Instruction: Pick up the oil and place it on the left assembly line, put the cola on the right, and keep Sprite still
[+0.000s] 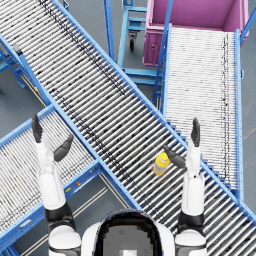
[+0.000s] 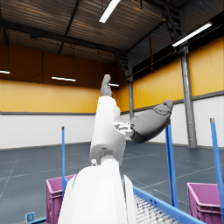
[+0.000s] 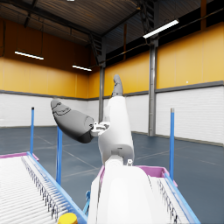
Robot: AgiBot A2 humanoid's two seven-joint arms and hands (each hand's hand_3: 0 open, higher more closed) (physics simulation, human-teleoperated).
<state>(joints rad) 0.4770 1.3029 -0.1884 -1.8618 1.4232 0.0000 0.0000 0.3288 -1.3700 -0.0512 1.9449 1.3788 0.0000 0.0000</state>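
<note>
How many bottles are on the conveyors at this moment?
1. A yellow plastic bottle stands on the diagonal grey roller conveyor, close to the dark right hand. More may be outside the view.

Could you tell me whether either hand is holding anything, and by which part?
Nothing is held: the left hand and right hand are empty, fingers apart, and the yellow plastic bottle stands free on the grey roller conveyor.

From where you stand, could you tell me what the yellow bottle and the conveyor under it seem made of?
Yellow bottle: probably plastic, smooth, evenly coloured. Conveyor: apparently metal, pale grey rollers in a blue-painted frame.
</note>
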